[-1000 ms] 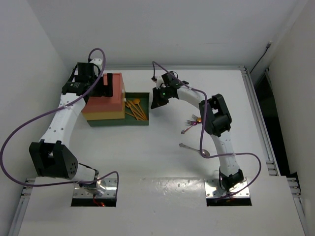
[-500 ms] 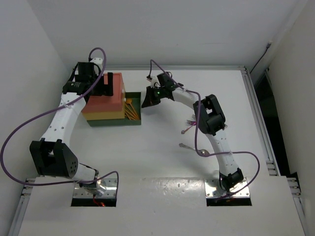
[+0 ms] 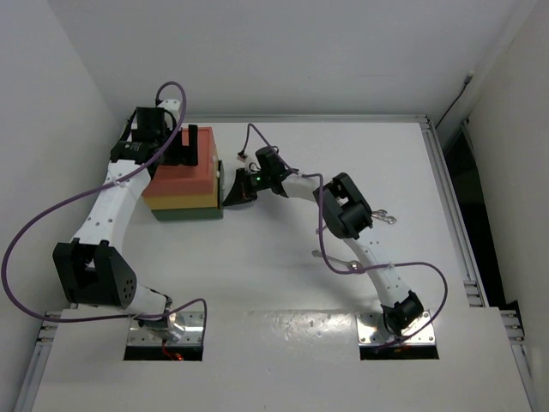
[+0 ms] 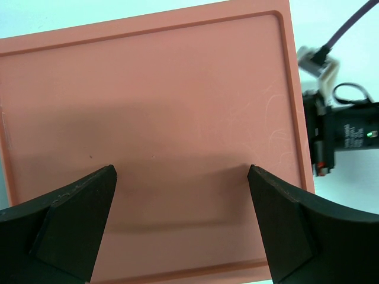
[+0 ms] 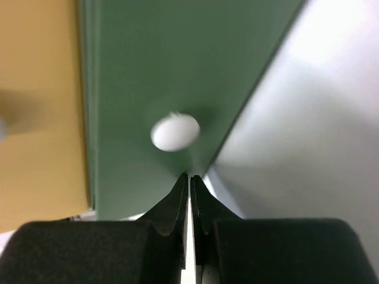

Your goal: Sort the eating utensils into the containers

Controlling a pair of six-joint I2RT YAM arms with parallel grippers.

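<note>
Three white walls (image 3: 51, 86) around a white table (image 3: 257, 283); left gripper (image 4: 180, 177) apart over the containers (image 3: 182, 187), right gripper (image 5: 189, 178) together.

top drawer (image 4: 148, 118): matt orange plastic, faintly scratched
green drawer (image 5: 154, 59): smooth plastic
knob (image 5: 174, 131): smooth, white
table (image 3: 274, 287): smooth, slight sheen

**Left claw spread wide, right claw pinched shut**

The left arm (image 3: 107, 210) rose from its base, elbow out to the left, forearm slanting up and to the right. The left claw (image 4: 180, 177) pointed downward, its fingers (image 4: 77, 219) well apart. The right arm (image 3: 347, 210) reached far to the left, folded at mid-length. The right claw (image 5: 189, 177) sat low, its fingers (image 5: 172, 207) pressed together tip to tip.
</note>
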